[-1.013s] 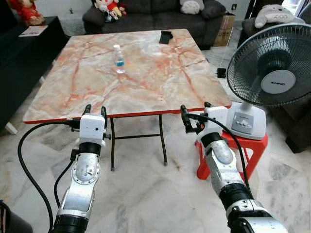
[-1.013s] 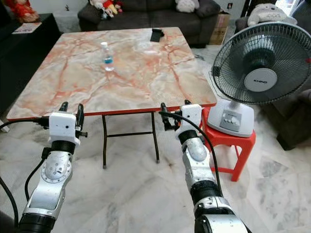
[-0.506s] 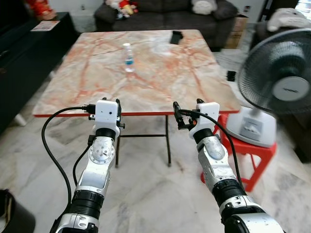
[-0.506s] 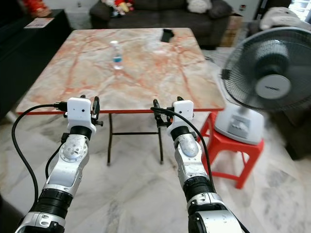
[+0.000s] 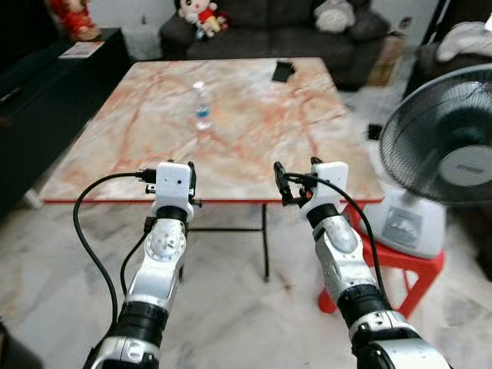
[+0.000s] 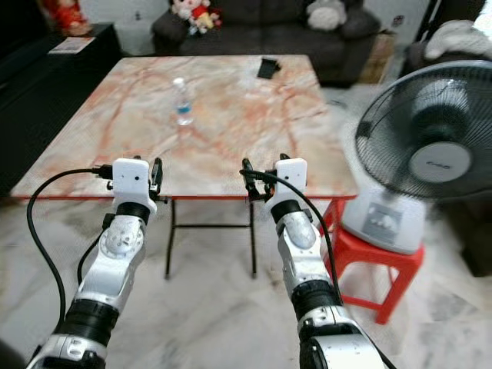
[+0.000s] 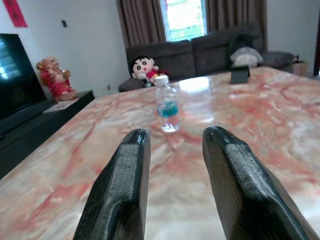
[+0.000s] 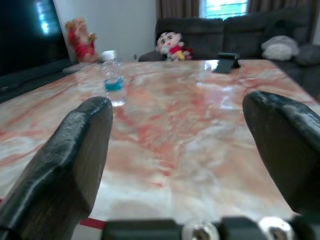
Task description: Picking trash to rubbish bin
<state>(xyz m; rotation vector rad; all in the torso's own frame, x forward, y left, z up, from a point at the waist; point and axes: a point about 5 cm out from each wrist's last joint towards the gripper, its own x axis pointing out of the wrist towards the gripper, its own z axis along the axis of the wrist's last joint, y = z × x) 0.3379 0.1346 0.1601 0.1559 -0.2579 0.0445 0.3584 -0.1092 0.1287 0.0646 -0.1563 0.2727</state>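
The bottle (image 5: 202,115) stands upright mid-bench (image 5: 138,154), straight ahead of the left hand (image 5: 174,167), fingers spread; the right hand (image 5: 296,178), also spread, sits farther off.

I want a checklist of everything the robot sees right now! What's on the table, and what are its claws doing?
Surface: marble-pattern table with a red edge, standing on a pale marble floor.
Job's things: one plastic bottle upright near the table's middle; rubbish bin: partly seen, at the bottom left.
Clutter: small black object at the far edge.
Claws: left claw and right claw both open, empty, at the near table edge.
Cables: black cable looping beside the left arm.
Surroundings: fan on red stool; sofa with soft toys.
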